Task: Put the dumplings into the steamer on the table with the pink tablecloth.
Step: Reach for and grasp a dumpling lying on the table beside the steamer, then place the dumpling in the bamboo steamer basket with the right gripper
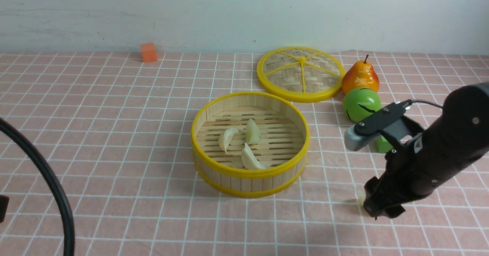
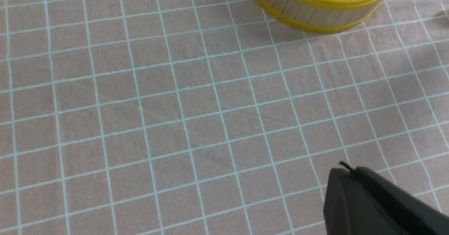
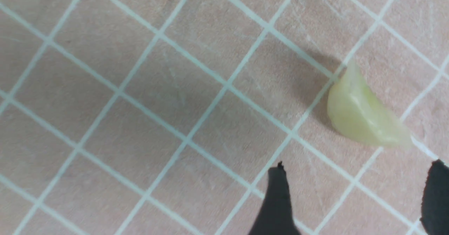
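The steamer (image 1: 248, 174) stands mid-table on the pink tablecloth (image 1: 114, 133) with three dumplings inside (image 1: 227, 138) (image 1: 252, 131) (image 1: 251, 158). One more dumpling (image 3: 364, 115) lies on the cloth to the steamer's right, barely showing in the front view (image 1: 361, 200). My right gripper (image 1: 376, 206) is low over the cloth beside it, open (image 3: 357, 172). Its fingertips (image 3: 279, 186) stand just short of the dumpling, with nothing between them. My left gripper (image 2: 345, 168) is shut and empty, above bare cloth in front of the steamer's wall (image 2: 308, 12).
The woven lid (image 1: 300, 73) lies behind the steamer on the right. A pear (image 1: 360, 77), a green ball (image 1: 361, 104) and a green cube (image 1: 383, 144) sit behind my right arm. An orange cube (image 1: 148, 52) is by the far wall. A black cable (image 1: 49, 179) curves at the left.
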You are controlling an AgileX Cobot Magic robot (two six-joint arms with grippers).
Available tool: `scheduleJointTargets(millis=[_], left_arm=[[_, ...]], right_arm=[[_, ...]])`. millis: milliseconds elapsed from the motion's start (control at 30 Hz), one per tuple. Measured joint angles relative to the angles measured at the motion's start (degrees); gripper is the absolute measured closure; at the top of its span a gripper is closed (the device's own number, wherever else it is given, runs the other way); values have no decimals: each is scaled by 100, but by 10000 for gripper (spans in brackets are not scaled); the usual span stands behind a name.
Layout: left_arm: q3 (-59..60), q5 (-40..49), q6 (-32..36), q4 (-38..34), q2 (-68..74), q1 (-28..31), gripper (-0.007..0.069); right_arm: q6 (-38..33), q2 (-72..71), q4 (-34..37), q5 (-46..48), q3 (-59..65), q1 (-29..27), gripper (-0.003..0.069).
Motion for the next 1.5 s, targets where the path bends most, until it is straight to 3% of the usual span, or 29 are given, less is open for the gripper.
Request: scheduleJointTargets(millis=[367, 467, 567, 600, 800, 933, 1167, 1500], left_arm=[[0, 0, 0, 0, 0, 0, 637], [0, 0, 0, -5, 0, 0, 637], [0, 0, 0, -49, 0, 0, 637], [0, 0, 0, -61, 0, 0, 637], [0, 0, 0, -63, 0, 0, 637], [0, -21, 0, -78, 0, 0, 633], [0, -108, 0, -78, 0, 0, 626], [428, -171, 0, 37, -142, 0, 623]], right_arm=[[-37, 1108, -784, -1017, -6, -4, 156], [-37, 1168, -832, -1063, -86, -4, 237], [-14, 1222, -863, -923, -253, -4, 417], [9, 1229, -863, -798, -374, -4, 435], [9, 1235, -798, -20, -1030, 7, 426], [22, 1235, -142, 704, -2083, 193, 426], [16, 1697, 988, 200, -3377, 530, 426], [165, 3148, 1227, -94, -4287, 544, 426]])
